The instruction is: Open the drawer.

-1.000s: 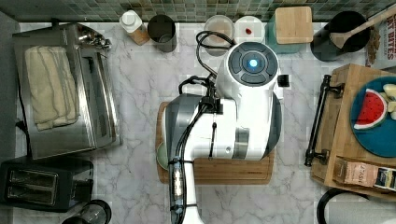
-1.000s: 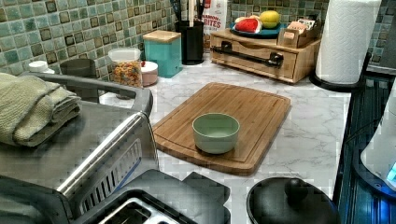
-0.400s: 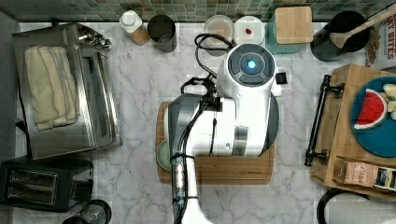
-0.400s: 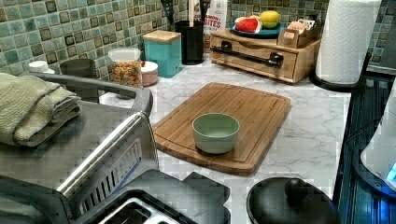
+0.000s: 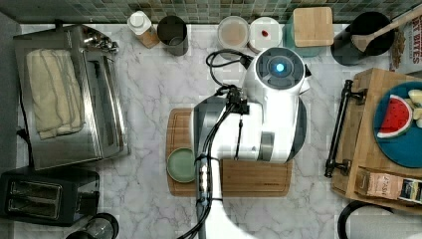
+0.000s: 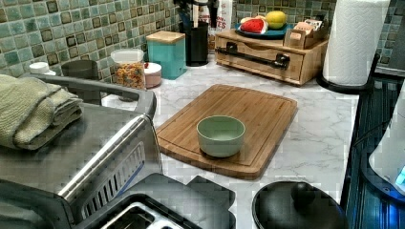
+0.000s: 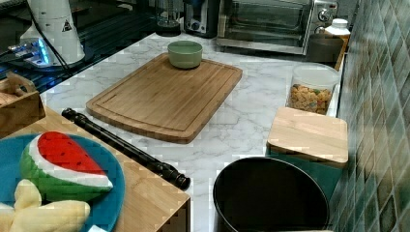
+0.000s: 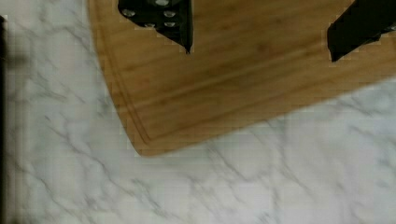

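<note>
Two black fingertips (image 8: 175, 21) of my gripper (image 8: 259, 35) show in the wrist view, spread wide with nothing between them, hanging over a corner of the cutting board (image 8: 243, 70) where it meets the marble table (image 8: 261, 182). From the top view I see the white arm (image 5: 271, 112) stretched above the cutting board (image 5: 256, 177), covering much of it.

I find the drawer (image 6: 260, 59) at the far end of the table in the left view, closed flush in its light-wood box, its long black bar handle (image 6: 253, 56) running across the front. In the top view the handle (image 5: 340, 127) stands at the top view's right, well apart from the arm. In the right view the handle (image 7: 123, 147) lies near the cutting board's (image 7: 164, 96) closest edge, not touching it.

On top of the drawer box sits a blue plate (image 5: 403, 144) with a watermelon slice (image 5: 395, 117).

A pale green bowl (image 6: 220, 136) rests on the cutting board (image 6: 248, 114) near its end closer to the toaster oven (image 5: 74, 114). A folded towel (image 5: 52, 92) lies on the toaster oven's roof. A teal canister with a wooden lid (image 7: 307, 133) stands against the tiled wall, beside a clear jar of cereal (image 7: 312, 92). A paper towel roll (image 6: 356, 40) stands just beside the drawer box in the left view.
</note>
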`<state>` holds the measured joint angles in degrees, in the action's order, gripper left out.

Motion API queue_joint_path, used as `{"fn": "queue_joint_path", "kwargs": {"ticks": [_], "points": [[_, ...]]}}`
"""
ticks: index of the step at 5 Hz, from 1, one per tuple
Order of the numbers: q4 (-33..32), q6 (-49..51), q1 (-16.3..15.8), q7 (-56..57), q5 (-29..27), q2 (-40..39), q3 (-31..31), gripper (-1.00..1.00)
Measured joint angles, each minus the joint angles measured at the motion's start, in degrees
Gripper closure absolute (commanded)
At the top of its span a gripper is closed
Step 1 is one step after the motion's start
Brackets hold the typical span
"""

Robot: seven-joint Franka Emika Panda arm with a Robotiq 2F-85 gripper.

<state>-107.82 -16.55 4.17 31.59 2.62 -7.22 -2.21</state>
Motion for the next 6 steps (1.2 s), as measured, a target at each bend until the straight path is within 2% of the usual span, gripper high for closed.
{"fn": "queue_joint_path", "kwargs": {"ticks": [1, 2, 4, 6], "points": [[0.3, -1.6, 1.0, 1.5, 0.8, -2.6, -1.2, -1.00], [-1.0, -7.6, 3.0, 4.5, 3.2, -3.8, -1.8, -1.00], [-1.6, -11.3, 7.4, 6.2, 7.7, -4.0, -4.3, -1.00], [-1.3, -15.1, 12.2, 11.5, 8.9, -6.0, -6.4, -1.00]]}}
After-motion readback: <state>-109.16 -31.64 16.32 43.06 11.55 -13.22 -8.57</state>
